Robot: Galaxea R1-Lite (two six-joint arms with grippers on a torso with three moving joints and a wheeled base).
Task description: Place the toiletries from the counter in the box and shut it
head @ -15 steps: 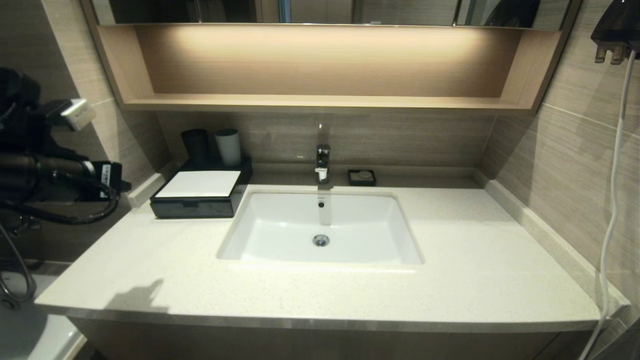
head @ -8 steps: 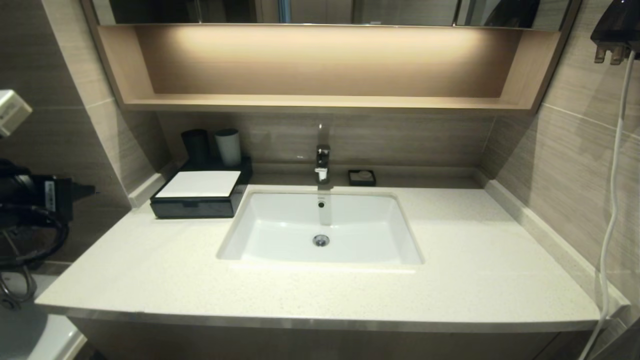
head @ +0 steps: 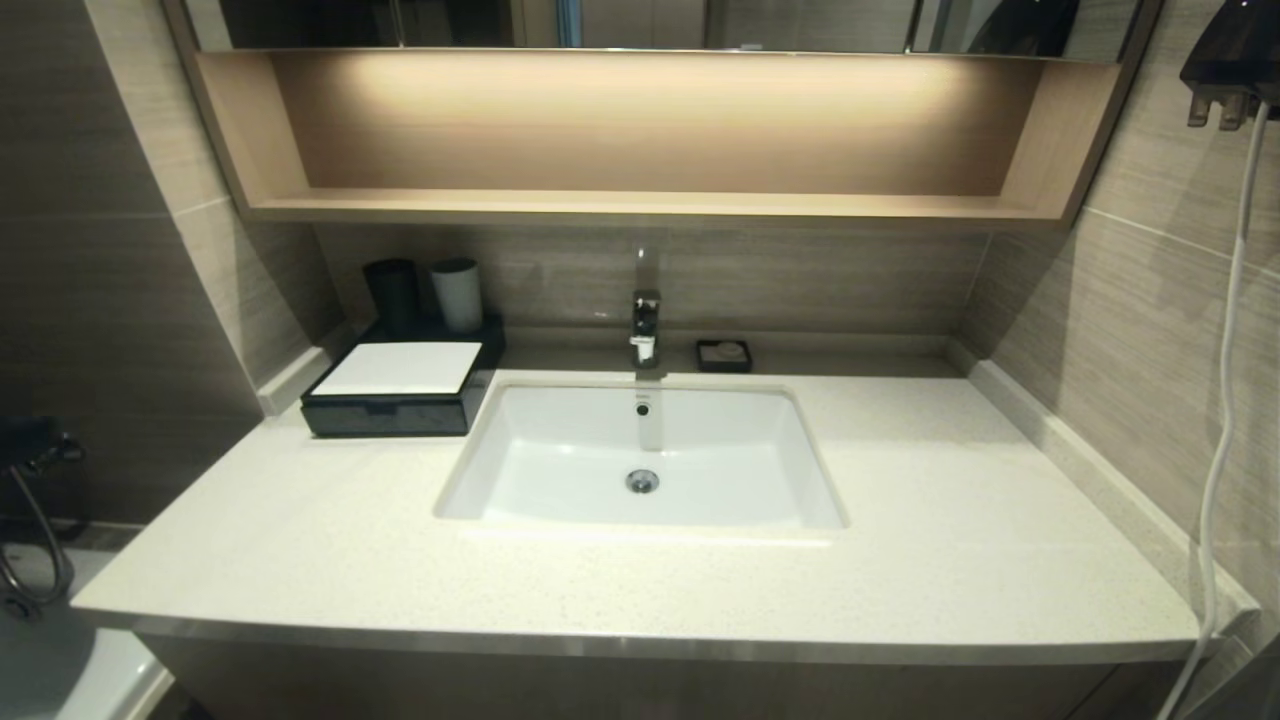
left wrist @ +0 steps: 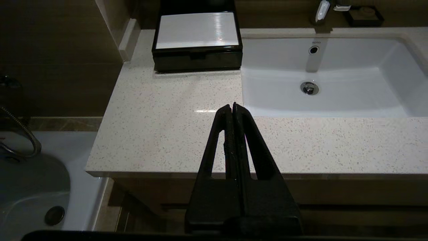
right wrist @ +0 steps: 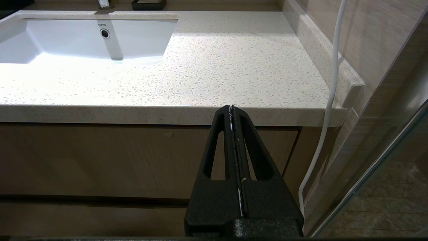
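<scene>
The low black box (head: 395, 390) with a flat white top sits at the back left of the speckled counter (head: 300, 540), its drawer front flush and shut; it also shows in the left wrist view (left wrist: 197, 40). No toothbrush packet shows in any view. My left gripper (left wrist: 232, 106) is shut and empty, held back over the counter's front left edge, well short of the box. My right gripper (right wrist: 230, 107) is shut and empty, above and in front of the counter's front right edge. Neither gripper shows in the head view.
A white sunken basin (head: 640, 460) lies mid-counter with a tap (head: 645, 325) behind it. Black and grey cups (head: 425, 292) stand behind the box. A small black soap dish (head: 724, 354) sits at the back. A white cable (head: 1225, 400) hangs at the right wall.
My left arm has drawn back to the left and left the head view. The box and everything on the counter stay as they were.
</scene>
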